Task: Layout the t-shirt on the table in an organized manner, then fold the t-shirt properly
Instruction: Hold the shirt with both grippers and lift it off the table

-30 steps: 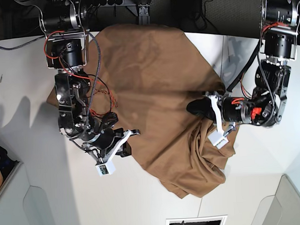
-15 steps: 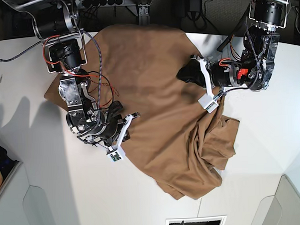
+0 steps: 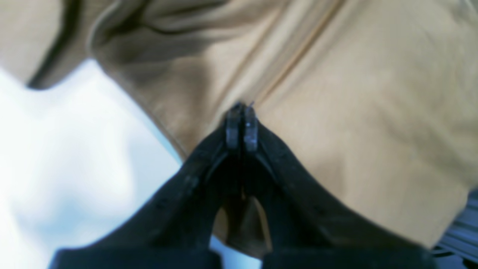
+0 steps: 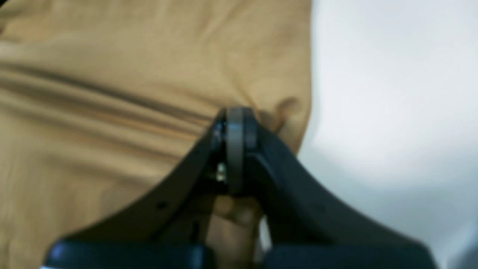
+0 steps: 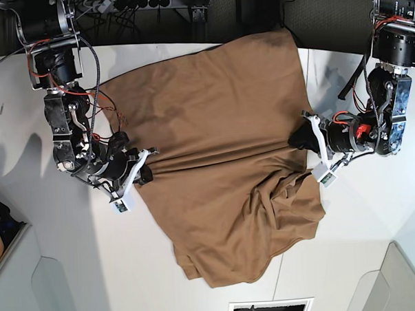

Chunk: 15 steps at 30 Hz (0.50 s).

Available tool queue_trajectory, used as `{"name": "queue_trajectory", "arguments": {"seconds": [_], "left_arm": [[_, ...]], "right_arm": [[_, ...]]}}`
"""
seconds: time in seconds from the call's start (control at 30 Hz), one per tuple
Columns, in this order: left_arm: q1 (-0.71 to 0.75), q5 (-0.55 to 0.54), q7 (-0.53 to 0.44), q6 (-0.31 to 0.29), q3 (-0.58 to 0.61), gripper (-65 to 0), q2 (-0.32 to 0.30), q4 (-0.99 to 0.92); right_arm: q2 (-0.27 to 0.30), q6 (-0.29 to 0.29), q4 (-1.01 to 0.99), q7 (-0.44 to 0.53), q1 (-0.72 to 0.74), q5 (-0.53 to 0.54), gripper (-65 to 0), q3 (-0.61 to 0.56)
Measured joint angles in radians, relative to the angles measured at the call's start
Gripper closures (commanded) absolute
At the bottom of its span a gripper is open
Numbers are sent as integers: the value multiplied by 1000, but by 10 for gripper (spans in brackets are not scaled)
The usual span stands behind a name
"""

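My right gripper [image 5: 148,173] and left gripper [image 5: 304,134] each pinch an edge of the t-shirt [image 5: 221,148], which is stretched across the table [image 5: 53,258]. Uneven pulling could slip an edge free and bunch it.

a dark strip [image 5: 208,14] runs behind the white work surface along the top of the base view, crowded with black cables [image 5: 128,4] and a metal bracket [image 5: 200,11]. near the bottom edge a white vent grille [image 5: 271,309] with thin slats sits in the surface. pale grey rounded panels [image 5: 37,287] fill the lower left corner, and another [image 5: 399,285] the lower right. the light is bright and even, throwing soft grey shadows [image 5: 28,146] on the left.
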Motion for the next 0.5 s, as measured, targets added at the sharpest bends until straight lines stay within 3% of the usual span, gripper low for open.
{"name": "queue_trajectory", "arguments": {"seconds": [0.1,0.37,0.43,0.5], "left_arm": [[-68,8,-24,0,-1,-20,1,-92],[-203,69,2,11,0,-20,48,-208],[-215,35,51,12,0,-20,41,-207],[-226,-80,108,22,0,-21,18,-188]], "right_arm": [[-3,6,90,-7,-81,45,0,2],[-68,-11,296,-27,-241,4,0,2],[-91,-27,304,-26,-241,-41,0,5],[-114,-58,304,-10,-230,-89,0,15]]}}
